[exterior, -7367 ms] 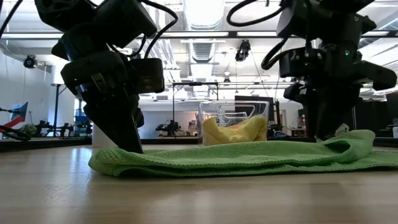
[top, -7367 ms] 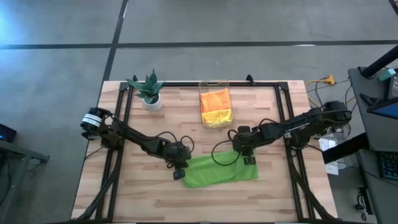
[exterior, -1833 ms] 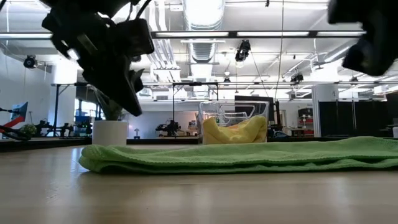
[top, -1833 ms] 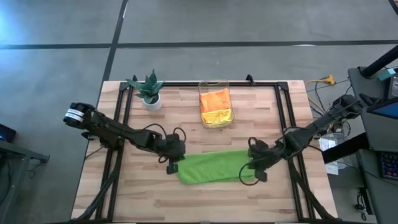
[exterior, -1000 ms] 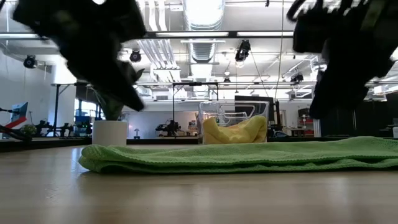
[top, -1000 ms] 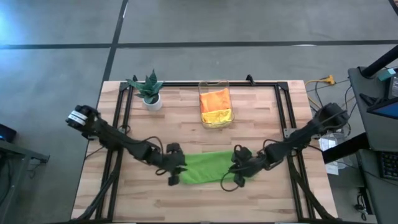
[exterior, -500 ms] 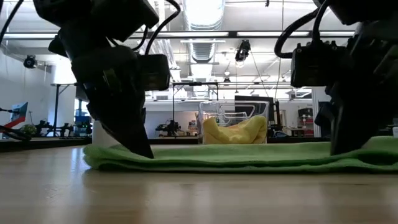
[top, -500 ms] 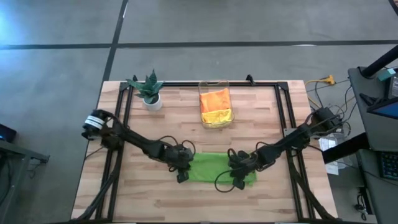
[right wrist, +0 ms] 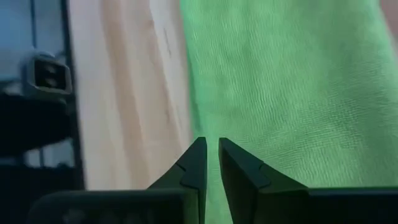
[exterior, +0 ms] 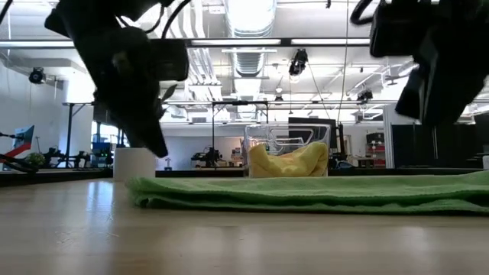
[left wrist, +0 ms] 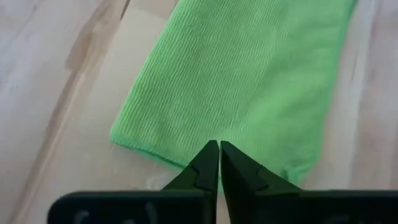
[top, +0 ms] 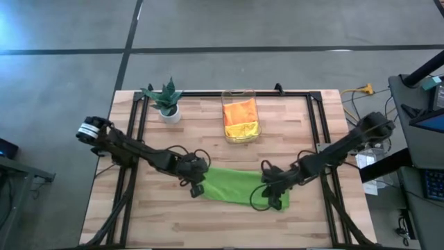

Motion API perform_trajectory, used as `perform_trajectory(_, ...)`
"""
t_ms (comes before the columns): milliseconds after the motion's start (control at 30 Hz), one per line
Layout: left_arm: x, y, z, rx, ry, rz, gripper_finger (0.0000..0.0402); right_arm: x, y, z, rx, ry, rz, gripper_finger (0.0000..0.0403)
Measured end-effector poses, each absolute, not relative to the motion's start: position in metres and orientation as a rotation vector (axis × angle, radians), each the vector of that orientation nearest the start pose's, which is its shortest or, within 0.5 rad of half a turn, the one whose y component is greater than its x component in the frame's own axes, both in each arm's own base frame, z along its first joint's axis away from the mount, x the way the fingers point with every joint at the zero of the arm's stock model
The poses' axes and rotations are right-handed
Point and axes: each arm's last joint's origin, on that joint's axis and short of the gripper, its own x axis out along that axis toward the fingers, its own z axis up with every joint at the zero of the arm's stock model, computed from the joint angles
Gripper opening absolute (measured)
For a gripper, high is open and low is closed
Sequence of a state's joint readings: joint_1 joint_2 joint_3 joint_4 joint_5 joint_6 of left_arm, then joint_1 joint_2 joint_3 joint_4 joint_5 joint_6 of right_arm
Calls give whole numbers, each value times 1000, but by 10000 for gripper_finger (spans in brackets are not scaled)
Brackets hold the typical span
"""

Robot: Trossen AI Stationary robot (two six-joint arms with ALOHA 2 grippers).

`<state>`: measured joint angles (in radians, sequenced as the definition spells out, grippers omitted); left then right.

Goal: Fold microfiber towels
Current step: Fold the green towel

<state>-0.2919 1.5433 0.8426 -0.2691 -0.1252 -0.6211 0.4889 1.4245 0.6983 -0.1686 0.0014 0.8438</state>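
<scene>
Green towel point(top: 236, 186) looks soft, limp; best pinched at corners; left pincer point(left wrist: 219, 163) closed, empty; right pincer point(right wrist: 211, 158) nearly closed, empty.

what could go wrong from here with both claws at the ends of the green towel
1. The left claw is shut at the edge of the green towel, and no cloth shows clearly between its fingers; lifting now may leave that end behind.
2. The right claw has a thin gap over the cloth's edge, so its hold looks shallow and could slip.
3. The towel lies at a slant on the table, so a fold may come out crooked.
</scene>
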Motion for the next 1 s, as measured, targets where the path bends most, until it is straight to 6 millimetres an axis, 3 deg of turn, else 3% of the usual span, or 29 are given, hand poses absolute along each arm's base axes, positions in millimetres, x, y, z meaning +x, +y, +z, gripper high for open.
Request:
perform_trajectory(167,288,-82,181,-407,883,119,1,222,119,186,585,894,-105,38)
perform_trajectory(333,290,-83,180,-511,872,150,1,205,109,179,596,879,-180,48)
perform_trajectory(633,292,-85,182,-552,851,127,1,181,57,135,770,1142,-217,158)
perform_trajectory(800,294,-85,183,-604,831,137,1,180,46,130,743,1158,-181,211)
perform_trajectory(1000,297,-86,187,-647,790,129,1,185,44,138,719,1123,-161,230)
